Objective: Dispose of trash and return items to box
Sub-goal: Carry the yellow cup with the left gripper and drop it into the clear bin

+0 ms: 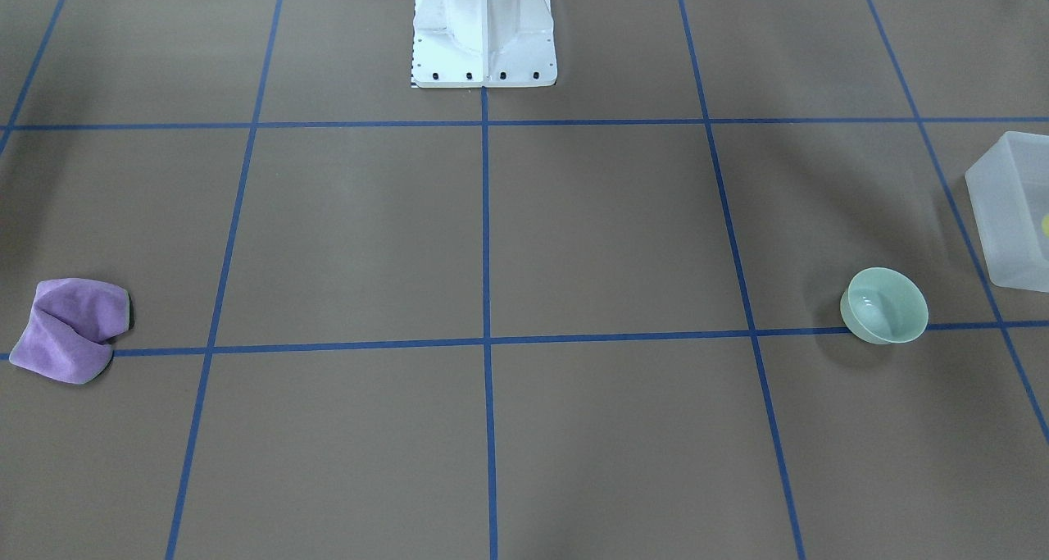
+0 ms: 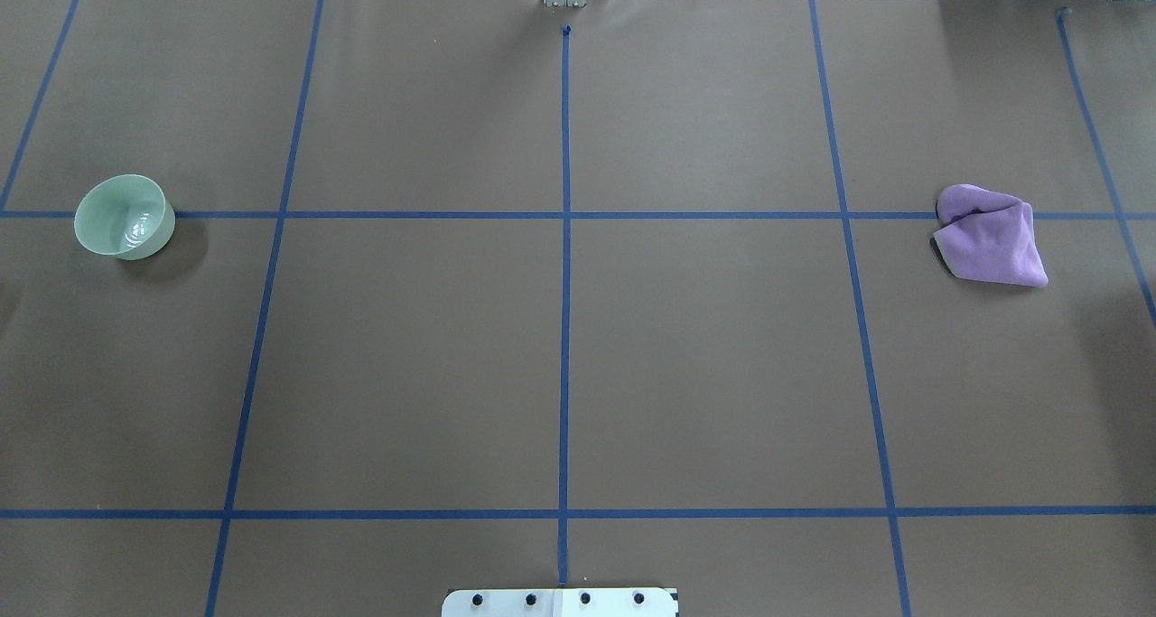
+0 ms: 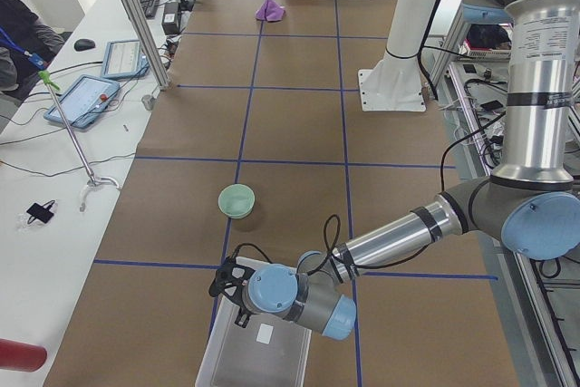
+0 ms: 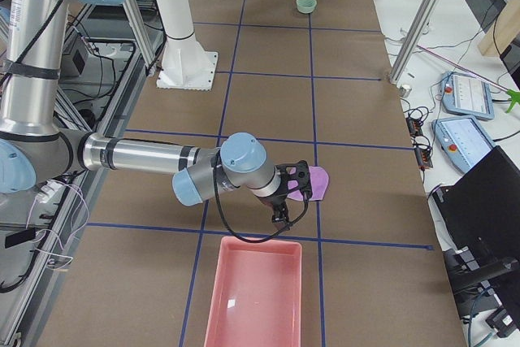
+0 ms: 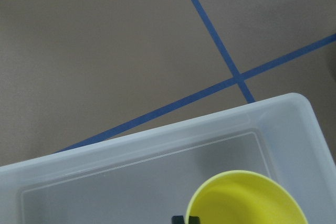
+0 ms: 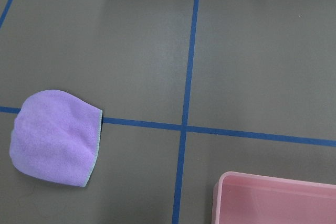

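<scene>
Yellow cup (image 5: 247, 200): seen within the outline of the frosted box (image 5: 131, 145), close to one corner. Whether it is rested on the floor or held above it cannot be told.
Left tool (image 5: 185, 219): only two dark tips are seen at the cup's rim. Apart or clamped cannot be told.
Right tool (image 4: 294, 180): hung between the purple cloth (image 6: 55, 137) and the pink bin (image 6: 273, 203). Its state cannot be told.
Mint-green bowl (image 2: 124, 217): upright on the bench (image 2: 704, 364), on a tape line, outside the box.
Risk, cup: so near the wall, it could be tipped if clipped by the tips.
Risk, bowl: the smooth curved wall could be squeezed out of a shallow grip.
Risk, cloth: limp folds could be left draped over the bin's rim.
</scene>
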Action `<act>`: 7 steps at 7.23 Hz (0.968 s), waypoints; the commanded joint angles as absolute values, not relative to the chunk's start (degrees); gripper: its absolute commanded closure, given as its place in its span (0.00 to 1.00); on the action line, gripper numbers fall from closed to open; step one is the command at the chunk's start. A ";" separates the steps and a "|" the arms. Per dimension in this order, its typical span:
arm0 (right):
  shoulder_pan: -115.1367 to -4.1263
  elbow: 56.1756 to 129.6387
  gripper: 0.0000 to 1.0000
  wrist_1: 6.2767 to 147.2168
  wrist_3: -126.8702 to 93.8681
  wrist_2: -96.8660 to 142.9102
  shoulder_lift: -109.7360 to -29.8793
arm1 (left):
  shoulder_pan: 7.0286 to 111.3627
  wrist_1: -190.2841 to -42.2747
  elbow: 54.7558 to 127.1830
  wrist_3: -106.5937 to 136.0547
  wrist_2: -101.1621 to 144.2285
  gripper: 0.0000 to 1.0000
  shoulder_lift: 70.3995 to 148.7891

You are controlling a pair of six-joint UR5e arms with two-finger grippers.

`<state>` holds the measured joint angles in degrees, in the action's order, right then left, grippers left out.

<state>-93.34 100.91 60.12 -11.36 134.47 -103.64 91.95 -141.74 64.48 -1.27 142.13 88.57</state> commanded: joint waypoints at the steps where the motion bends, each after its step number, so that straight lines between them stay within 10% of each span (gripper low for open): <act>1: -93.34 100.90 0.00 60.12 -11.34 134.47 -103.62 | 88.42 -145.28 63.81 5.36 140.45 1.00 88.33; 2: -93.34 100.90 0.00 60.12 -11.34 134.47 -103.62 | 88.33 -145.28 63.55 5.27 140.28 1.00 87.98; 4: -93.34 100.99 0.00 60.12 -11.34 134.47 -103.62 | 88.16 -147.03 63.37 5.27 139.75 0.29 87.54; 5: -93.34 100.99 0.00 60.03 -11.42 134.47 -103.62 | 88.15 -148.00 63.46 5.27 139.40 0.09 87.19; 7: -93.34 101.07 0.00 60.12 -11.69 134.47 -103.36 | 88.24 -146.45 66.68 5.97 142.18 0.02 88.32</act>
<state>-93.34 101.01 60.06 -11.51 134.47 -103.48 88.21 -147.59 64.57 5.48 140.30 87.67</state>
